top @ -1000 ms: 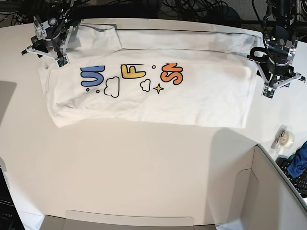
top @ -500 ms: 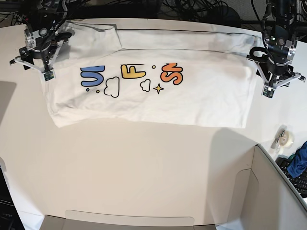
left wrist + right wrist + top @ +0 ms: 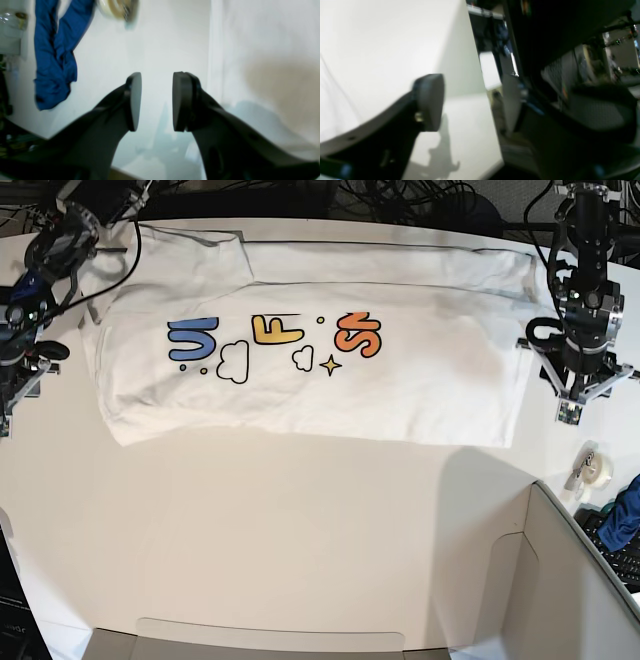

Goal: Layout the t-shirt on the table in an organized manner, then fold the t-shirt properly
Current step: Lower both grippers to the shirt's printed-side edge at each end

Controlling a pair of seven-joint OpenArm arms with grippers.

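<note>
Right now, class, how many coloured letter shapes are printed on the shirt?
3 on the t-shirt: a blue one on the base view's left, a yellow one in the middle, an orange one to the right. More may be hidden under the fold.

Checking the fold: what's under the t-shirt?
Bare table shows around the t-shirt. It lies flat, printed side up; anything beneath is covered.

The base camera hangs high over the table, looking down with the arms toward twelve o'clock. The left wrist camera looks close past its fingers at tabletop and blue cloth, also seen at the base view's four o'clock. The right wrist view, blurred, seems aimed past the table's edge.
</note>
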